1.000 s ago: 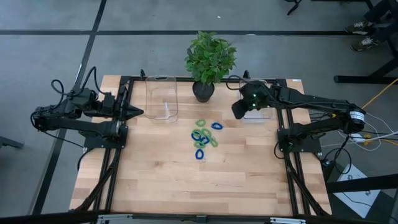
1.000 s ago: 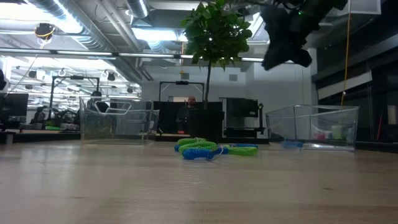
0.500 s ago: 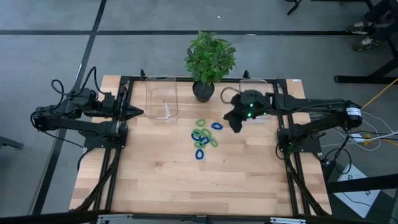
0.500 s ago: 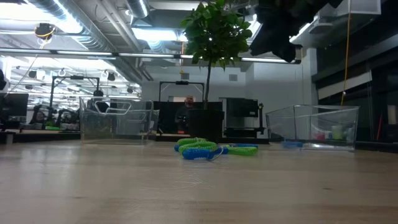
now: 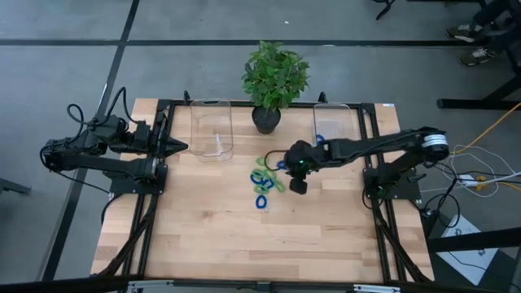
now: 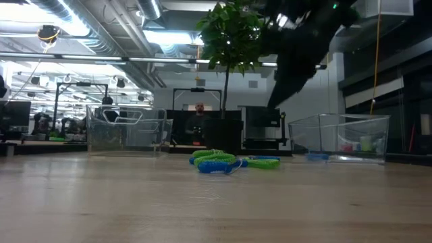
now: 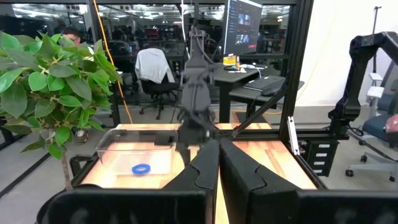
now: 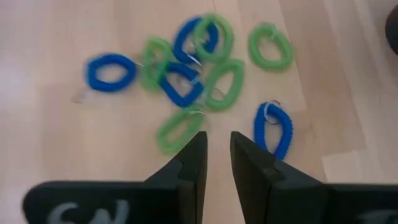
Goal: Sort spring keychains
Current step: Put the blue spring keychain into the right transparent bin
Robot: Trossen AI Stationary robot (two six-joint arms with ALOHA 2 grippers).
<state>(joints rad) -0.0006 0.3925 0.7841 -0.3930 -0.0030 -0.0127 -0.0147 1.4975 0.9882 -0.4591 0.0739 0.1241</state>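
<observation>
Right gripper (image 5: 298, 185) hangs over the pile of spring keychains (image 5: 267, 179) near the middle of the table (image 5: 212, 232).

No brand, label or readable writing shows on any of the keychains. The keychains are small oval loops of tightly coiled, glossy plastic cord, bright blue and light green, some overlapping in a loose heap on the pale, jointed wood planks of the table; in the right wrist view thin metal rings show on a few. That gripper's dark, matte fingers (image 8: 193, 163) stand a narrow gap apart and hold nothing. One blue loop (image 7: 141, 168) lies in the clear, hard-walled right bin (image 5: 334, 129); the clear left bin (image 5: 212, 130) sits at the far edge beside a leafy potted plant (image 5: 274, 80). The left gripper (image 5: 177, 147) waits at the table's left edge, fingers pressed together, nothing between them.
</observation>
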